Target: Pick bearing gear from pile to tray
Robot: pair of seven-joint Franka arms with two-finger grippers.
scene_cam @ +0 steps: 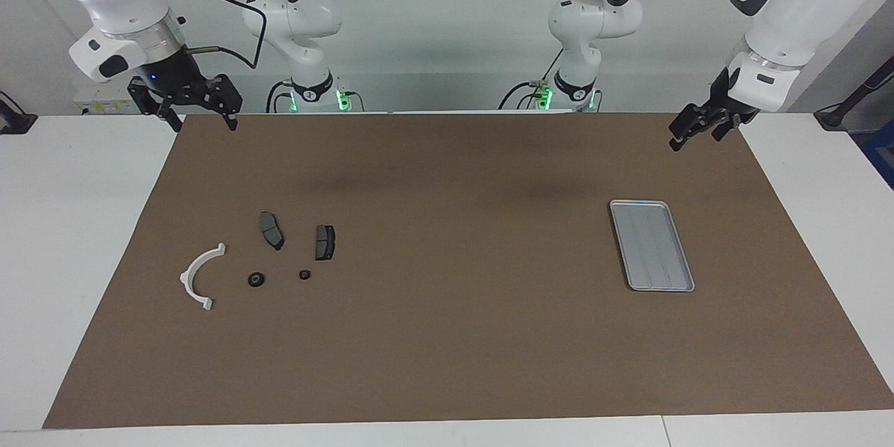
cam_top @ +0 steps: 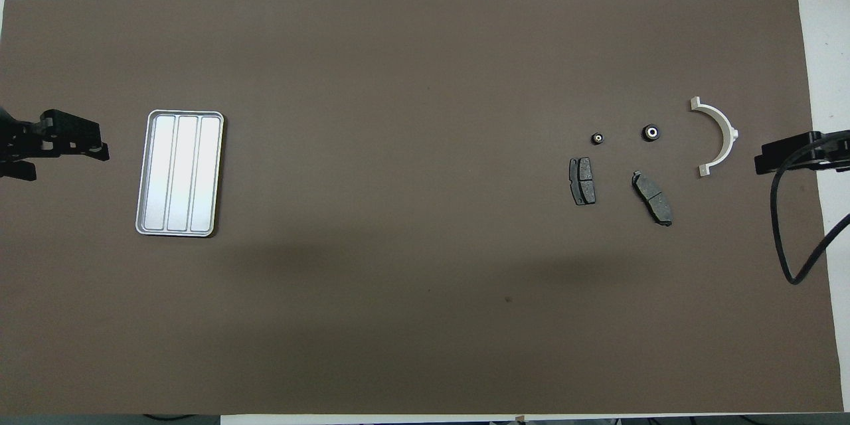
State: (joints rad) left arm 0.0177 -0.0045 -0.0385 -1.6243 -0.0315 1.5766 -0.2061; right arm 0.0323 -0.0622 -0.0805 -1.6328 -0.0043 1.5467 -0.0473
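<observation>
The facing view showed both Franka arms in part, with their wrists but not their bases; the overhead view caught only the gripper ends at its side edges, but it showed the pale centres of the two small round pieces, which from across the desk read as plain black dots.

The right gripper (scene_cam: 199,112) hung in the air over the mat's edge at the right arm's end of the desk, its jaws spread wide and holding nothing. The left gripper (scene_cam: 698,131) hung over the mat's edge at the left arm's end, jaws likewise released and empty, touching nothing.

The pile lay on the brown mat (scene_cam: 447,335) toward the right arm's end. The larger round bearing piece (cam_top: 651,132) sat flat with its hole facing up, between the white half-ring bracket (cam_top: 720,139) and the smaller round piece (cam_top: 598,139), apart from both. Nearer to the robots lay two dark brake pads: one (cam_top: 582,180) with its long axis running roughly toward the robots, the other (cam_top: 652,197) slanted.

The tray (cam_top: 149,172) lay toward the left arm's end, well apart from the pile, its long axis and ridges running away from the robots, with nothing in it.
</observation>
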